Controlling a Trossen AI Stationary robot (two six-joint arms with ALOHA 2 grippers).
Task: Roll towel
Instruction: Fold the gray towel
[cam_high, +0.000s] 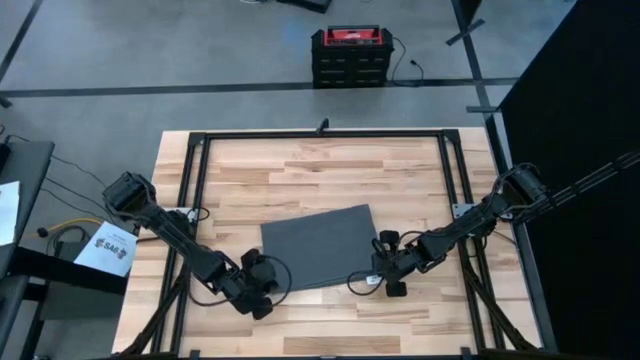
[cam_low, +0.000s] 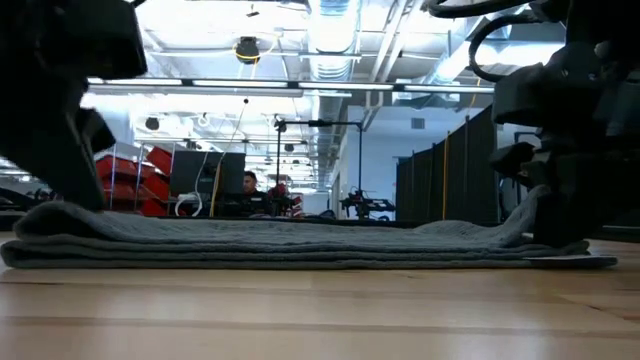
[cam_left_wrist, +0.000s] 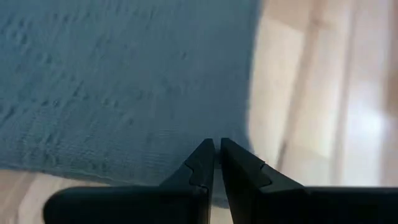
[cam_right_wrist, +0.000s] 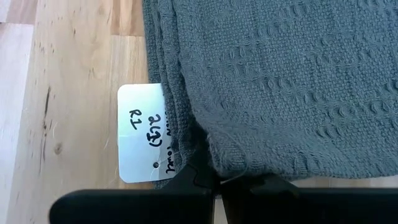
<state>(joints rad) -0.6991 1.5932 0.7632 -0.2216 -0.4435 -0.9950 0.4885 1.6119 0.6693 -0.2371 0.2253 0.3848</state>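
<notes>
From above, the towel (cam_high: 320, 245) lies flat and folded near the front middle of the counter (cam_high: 330, 165), with the left pincer (cam_high: 262, 283) at its near-left corner and the right pincer (cam_high: 384, 262) at its near-right corner.

At counter level, the right corner is lifted a little; if only one side rises, I think the roll will start crooked.

The left wrist view shows the jaws closed at the towel's edge, perhaps holding no cloth at all.

The right wrist view shows the jaws gripping the corner beside the white tag (cam_right_wrist: 142, 132); several layers could separate.
</notes>
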